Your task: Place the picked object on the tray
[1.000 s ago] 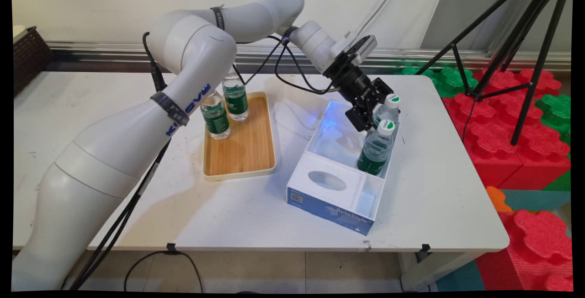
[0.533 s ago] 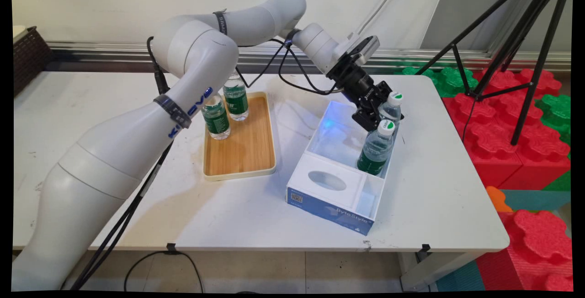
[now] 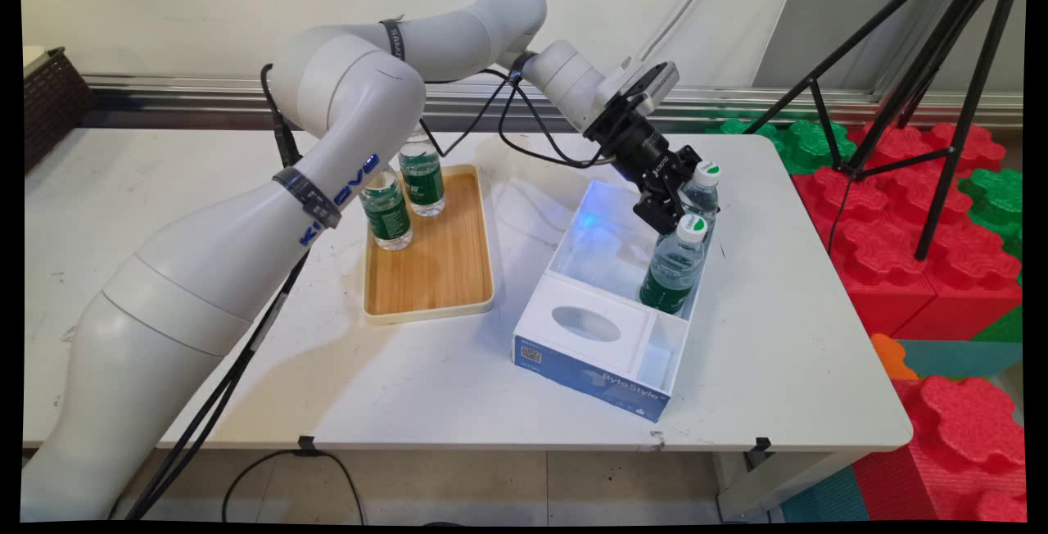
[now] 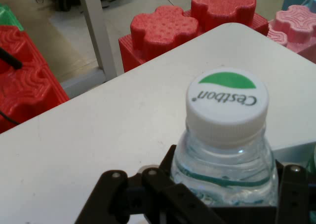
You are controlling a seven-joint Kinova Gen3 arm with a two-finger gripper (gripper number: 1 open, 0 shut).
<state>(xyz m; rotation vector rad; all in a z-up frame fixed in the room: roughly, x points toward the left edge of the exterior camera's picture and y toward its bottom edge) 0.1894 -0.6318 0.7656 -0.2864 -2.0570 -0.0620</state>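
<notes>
The black two-finger pincer point(image 3: 673, 208) is clamped round a clear plastic water bottle with a white-and-green cap point(image 4: 226, 135), held at the far right corner of the white-and-blue cardboard box point(image 3: 602, 329). Its long axis is kept pretty much upright, cap up, leaning slightly. A second matching bottle point(image 3: 674, 265) is stood just beside it in the box on the white surface point(image 3: 458, 386).

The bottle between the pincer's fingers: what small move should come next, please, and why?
Probably a short, straight lift. The pincer appears shut on the far bottle just under its cap, and this bottle stands inside the box, close behind the near bottle. Rising straight should clear the box wall and avoid knocking its neighbour.
</notes>
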